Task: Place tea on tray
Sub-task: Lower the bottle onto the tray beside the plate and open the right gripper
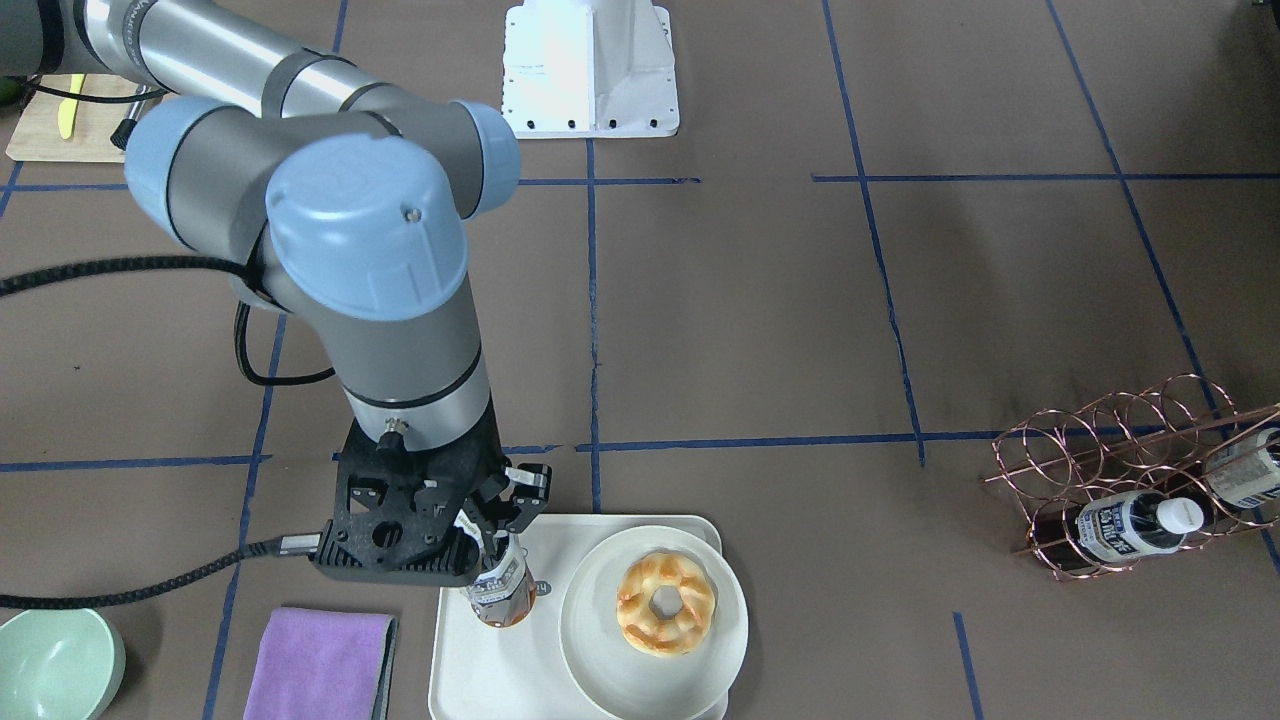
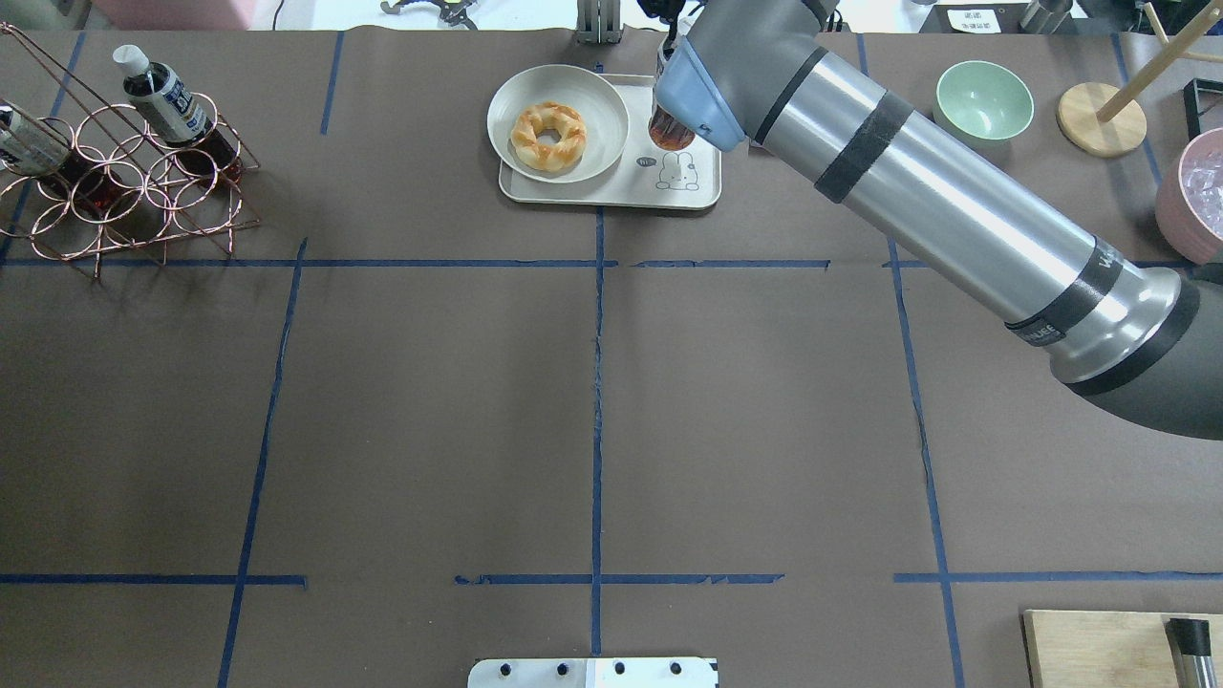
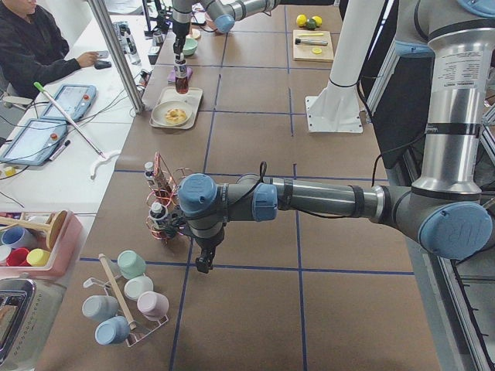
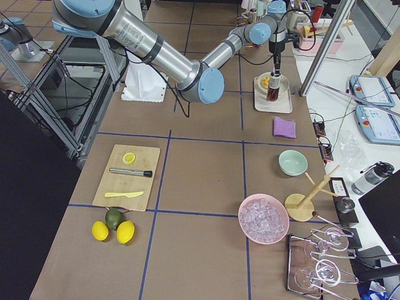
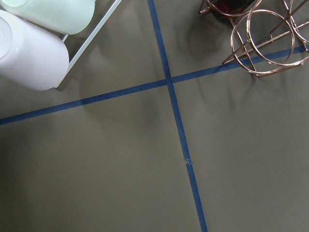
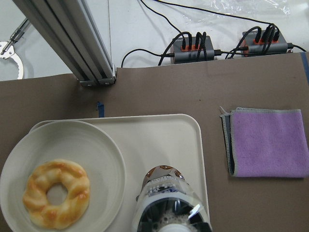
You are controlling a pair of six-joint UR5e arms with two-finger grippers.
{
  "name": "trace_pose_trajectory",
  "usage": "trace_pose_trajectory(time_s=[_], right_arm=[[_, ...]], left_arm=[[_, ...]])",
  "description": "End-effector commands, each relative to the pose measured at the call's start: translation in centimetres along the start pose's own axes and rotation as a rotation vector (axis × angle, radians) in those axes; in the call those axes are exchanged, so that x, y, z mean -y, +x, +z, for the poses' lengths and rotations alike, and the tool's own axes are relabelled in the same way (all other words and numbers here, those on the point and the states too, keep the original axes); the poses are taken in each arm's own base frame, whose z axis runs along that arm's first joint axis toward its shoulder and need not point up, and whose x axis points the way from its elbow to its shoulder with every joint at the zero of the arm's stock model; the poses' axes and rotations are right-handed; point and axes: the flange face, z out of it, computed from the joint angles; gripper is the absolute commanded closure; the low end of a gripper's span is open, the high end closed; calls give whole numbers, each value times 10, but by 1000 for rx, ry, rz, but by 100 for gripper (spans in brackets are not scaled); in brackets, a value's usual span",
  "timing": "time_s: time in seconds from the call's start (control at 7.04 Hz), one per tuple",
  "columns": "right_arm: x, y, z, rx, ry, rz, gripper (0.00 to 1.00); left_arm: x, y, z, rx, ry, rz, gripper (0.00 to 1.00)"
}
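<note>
The tea (image 1: 500, 592) is a small clear bottle of brown liquid, upright over the left part of the cream tray (image 1: 480, 670). My right gripper (image 1: 497, 550) is shut on its top from above. In the right wrist view the tea (image 6: 166, 200) hangs over the tray (image 6: 164, 137) beside the plate; whether its base touches the tray I cannot tell. Two more tea bottles (image 1: 1130, 525) (image 1: 1245, 470) lie in the copper wire rack (image 1: 1100, 430). My left gripper (image 3: 203, 265) hangs near that rack, and whether it is open I cannot tell.
A round white plate (image 1: 600, 650) with a ring pastry (image 1: 665, 603) fills the tray's other half. A purple cloth (image 1: 320, 665) and a green bowl (image 1: 50, 665) lie beside the tray. Cups on a stand (image 5: 29, 53) sit near the left arm. A person (image 3: 31, 46) sits at the side desk.
</note>
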Motion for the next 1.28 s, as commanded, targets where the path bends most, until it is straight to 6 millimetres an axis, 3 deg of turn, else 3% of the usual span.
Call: trace_pose_trajectory(time_s=[0.0,0.43,0.57,0.71,0.85,0.99,1.14], right_arm=[[7,4,17,-14,-12,2,100],[6,6,24,-23,-24,-5,99],[6,7,25,-20,-30,-5,93],[6,7,25,-15,-38,-2,65],[5,8,26,-14,-39,-8,21],[5,9,27,-16,-41,-22,1],[5,9,27,-14,-40,-35,0]], left_arm=[[1,1,-1,0,2,2,0],[1,1,-1,0,3,3,0],[1,1,-1,1,3,3,0],[1,1,-2,2,5,1,0],[2,1,-2,2,4,2,0],[1,1,-1,1,3,1,0],[1,0,-1,1,2,-1,0]])
